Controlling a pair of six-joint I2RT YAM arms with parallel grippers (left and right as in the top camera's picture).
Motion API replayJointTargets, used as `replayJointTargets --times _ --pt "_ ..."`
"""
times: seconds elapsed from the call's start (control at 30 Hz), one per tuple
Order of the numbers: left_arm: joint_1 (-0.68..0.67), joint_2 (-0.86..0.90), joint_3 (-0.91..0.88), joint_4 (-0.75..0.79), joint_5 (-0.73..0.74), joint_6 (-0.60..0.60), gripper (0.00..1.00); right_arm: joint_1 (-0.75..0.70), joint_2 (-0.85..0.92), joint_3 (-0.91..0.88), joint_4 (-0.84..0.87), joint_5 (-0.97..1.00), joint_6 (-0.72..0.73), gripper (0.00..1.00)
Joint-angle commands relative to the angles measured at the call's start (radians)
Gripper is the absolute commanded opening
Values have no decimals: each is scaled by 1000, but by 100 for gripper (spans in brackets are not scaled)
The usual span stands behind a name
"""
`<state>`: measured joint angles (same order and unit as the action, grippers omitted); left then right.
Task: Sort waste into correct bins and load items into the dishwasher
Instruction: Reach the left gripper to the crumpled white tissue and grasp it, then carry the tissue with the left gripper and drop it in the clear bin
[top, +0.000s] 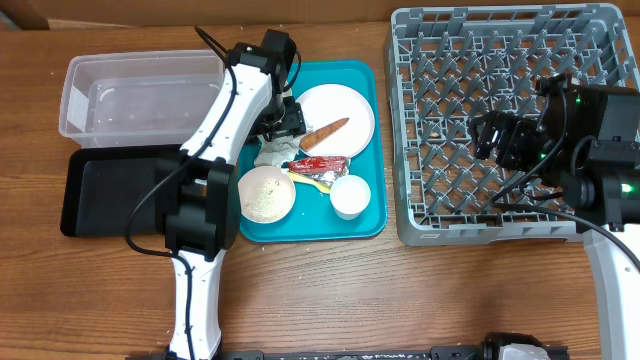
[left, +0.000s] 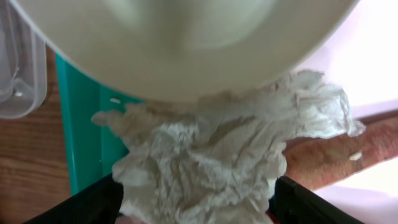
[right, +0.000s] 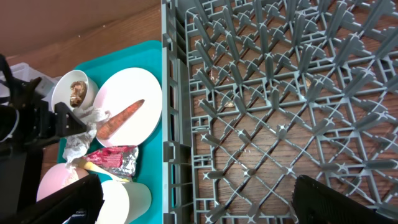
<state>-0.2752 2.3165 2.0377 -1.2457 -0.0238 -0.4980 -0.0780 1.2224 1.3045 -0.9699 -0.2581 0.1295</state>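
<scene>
Napkin (left: 211, 155) inside open left pincer (left: 199, 200), right pincer (right: 196, 200) open

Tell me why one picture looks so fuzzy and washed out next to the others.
Left wrist view: the white bowl sits too close, a soft blur, and the right side glares to white; the crumpled napkin is sharper. Overhead and right wrist views: evenly lit, the grey rack crisp.

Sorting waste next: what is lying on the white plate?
An orange-brown carrot-like stick lies across the white plate. From overhead, the left pincer covers the plate's left rim, hiding whatever is there.
</scene>
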Motion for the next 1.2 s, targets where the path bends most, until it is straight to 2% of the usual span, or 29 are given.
replayJointTargets --times 0.0,0.03,0.1,0.13,0.2,0.27,0.3,0.47,0.63,0.67,0.83,0.97,1.1,1.13,1.17 --pt "-6 45 11 32 -24 72 79 -2 3 26 2 -6 -3 100" --pt "-7 48 11 39 -24 76 74 -2 3 26 2 -6 -3 100" --pt "-6 48 11 56 -24 76 47 -2 3 26 2 -6 -3 100" --pt "-7 48 11 61 -25 76 43 -2 3 26 2 -6 -3 100" --pt "-7 51 11 69 -28 76 28 -2 3 26 0 -6 -3 100" --pt "-7 51 11 68 -27 76 5 -2 3 26 -3 -6 -3 100" --pt "-7 51 11 68 -21 76 4 -2 3 26 -5 -5 -3 100" --pt "-6 39 61 8 133 110 4 -2 3 26 -9 -6 -3 100" --pt "-1 30 398 -244 155 175 4 -2 3 26 -8 -6 -3 100" --pt "9 30 516 -306 154 194 4 -2 3 26 -7 -6 -3 100" --pt "91 30 747 -377 88 207 4 -2 3 26 -7 -6 -3 100" --pt "220 34 730 -339 -50 194 4 -2 3 26 -9 -6 -3 100" --pt "311 34 617 -260 -81 195 4 -2 3 26 -7 -6 -3 100" --pt "333 34 567 -224 -80 195 8 -2 3 26 -6 -6 -3 100" --pt "346 34 525 -193 -80 195 33 -2 3 26 -6 -6 -3 100"
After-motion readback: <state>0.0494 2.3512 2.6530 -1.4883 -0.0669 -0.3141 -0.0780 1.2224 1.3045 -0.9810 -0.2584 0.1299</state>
